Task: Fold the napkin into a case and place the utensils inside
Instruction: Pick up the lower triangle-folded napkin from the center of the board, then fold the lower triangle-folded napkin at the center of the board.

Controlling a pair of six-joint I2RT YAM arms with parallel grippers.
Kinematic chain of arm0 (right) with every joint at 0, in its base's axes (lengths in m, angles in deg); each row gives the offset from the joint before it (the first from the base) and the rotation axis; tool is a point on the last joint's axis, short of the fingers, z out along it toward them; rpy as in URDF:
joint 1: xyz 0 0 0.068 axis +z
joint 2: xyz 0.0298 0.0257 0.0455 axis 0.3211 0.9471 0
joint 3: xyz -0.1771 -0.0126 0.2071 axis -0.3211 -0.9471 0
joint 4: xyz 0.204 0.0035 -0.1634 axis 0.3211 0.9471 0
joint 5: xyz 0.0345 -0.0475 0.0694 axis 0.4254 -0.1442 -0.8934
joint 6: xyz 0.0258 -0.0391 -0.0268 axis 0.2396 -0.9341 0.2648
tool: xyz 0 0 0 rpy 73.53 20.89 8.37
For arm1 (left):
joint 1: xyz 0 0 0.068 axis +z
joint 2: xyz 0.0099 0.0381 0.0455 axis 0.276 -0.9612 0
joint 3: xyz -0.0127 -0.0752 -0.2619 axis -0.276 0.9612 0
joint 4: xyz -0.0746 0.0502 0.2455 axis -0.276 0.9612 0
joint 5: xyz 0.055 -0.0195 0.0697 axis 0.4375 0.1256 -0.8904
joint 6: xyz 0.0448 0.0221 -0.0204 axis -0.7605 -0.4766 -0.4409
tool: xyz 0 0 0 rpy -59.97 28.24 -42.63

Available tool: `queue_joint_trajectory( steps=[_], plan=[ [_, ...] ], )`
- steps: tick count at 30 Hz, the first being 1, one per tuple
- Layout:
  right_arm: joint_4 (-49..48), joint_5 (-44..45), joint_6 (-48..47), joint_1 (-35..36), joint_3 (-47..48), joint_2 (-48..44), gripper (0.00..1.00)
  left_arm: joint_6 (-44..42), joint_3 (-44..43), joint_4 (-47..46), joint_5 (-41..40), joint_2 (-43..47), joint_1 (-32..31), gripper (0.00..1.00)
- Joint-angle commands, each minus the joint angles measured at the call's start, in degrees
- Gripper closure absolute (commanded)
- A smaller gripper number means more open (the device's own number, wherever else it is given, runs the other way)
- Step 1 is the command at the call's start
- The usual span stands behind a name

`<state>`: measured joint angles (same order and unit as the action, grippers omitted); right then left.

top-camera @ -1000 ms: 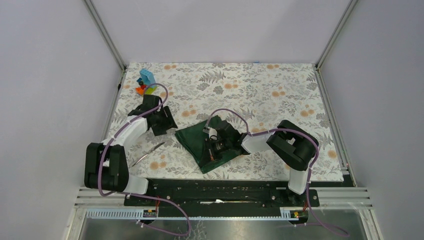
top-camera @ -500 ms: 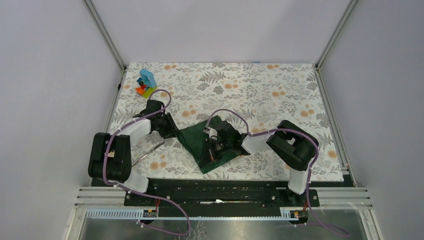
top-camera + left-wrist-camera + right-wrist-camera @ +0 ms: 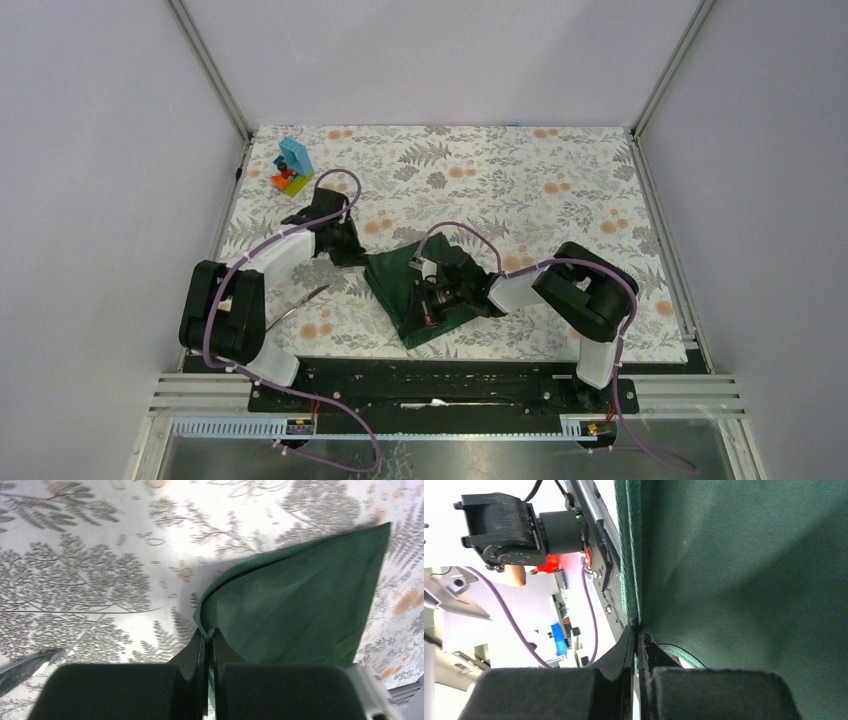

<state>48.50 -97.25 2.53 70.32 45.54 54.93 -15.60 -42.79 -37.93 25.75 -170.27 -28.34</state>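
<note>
1. Slim silvery metal utensil (image 3: 297,305): lies flat and slantwise on the table, close to the left arm's base. It sits apart from the cloth and outside it.
2. Right arm, white and black (image 3: 515,288): reaches leftward over the cloth. Its jaws are clenched on a layered hem of the cloth, seen pressed tight together in the right wrist view.
3. Dark green plain soft napkin (image 3: 400,285): folded in layers into a broad slanted shape, wide rather than a narrow pouch. It lies at the near middle of the table, between the two arms.
4. Left arm, white and black (image 3: 285,250): bends rightward. Its jaws are clenched on the napkin's left corner, where the folded edge curls.
5. Floral grey-and-orange table covering (image 3: 520,180): spread across the whole table.
6. Colourful toy block stack (image 3: 291,168): at the far left corner, well apart from the napkin.
</note>
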Motion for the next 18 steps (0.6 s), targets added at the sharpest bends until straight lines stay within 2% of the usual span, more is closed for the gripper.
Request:
queue_joint_trajectory(
  steps=[1,5,8,13,15,18],
  plan=[
    [-11.1,-5.5,5.3,-0.6,-3.1,-0.1,1.00,2.9,-8.2,3.6,-8.0,0.1,-4.0,1.00],
    [-14.5,-7.2,6.6,-2.4,-4.9,0.7,1.00,8.6,-14.6,10.2,-17.5,-4.2,-8.9,1.00],
    [-15.1,-8.1,6.4,-3.7,-6.0,0.5,1.00,16.3,-19.1,16.8,-26.6,-7.1,-12.9,1.00],
    [-15.6,-9.6,5.9,-4.6,-6.8,0.7,1.00,26.7,-21.6,19.6,-30.8,-9.0,-14.7,1.00],
    [-16.4,-9.9,6.1,-5.1,-7.4,0.7,1.00,31.6,-24.2,23.1,-35.1,-10.6,-16.7,1.00],
    [-19.1,-10.7,7.0,-6.1,-9.0,1.3,1.00,38.2,-27.3,26.0,-37.3,-13.2,-20.1,1.00]
  ],
)
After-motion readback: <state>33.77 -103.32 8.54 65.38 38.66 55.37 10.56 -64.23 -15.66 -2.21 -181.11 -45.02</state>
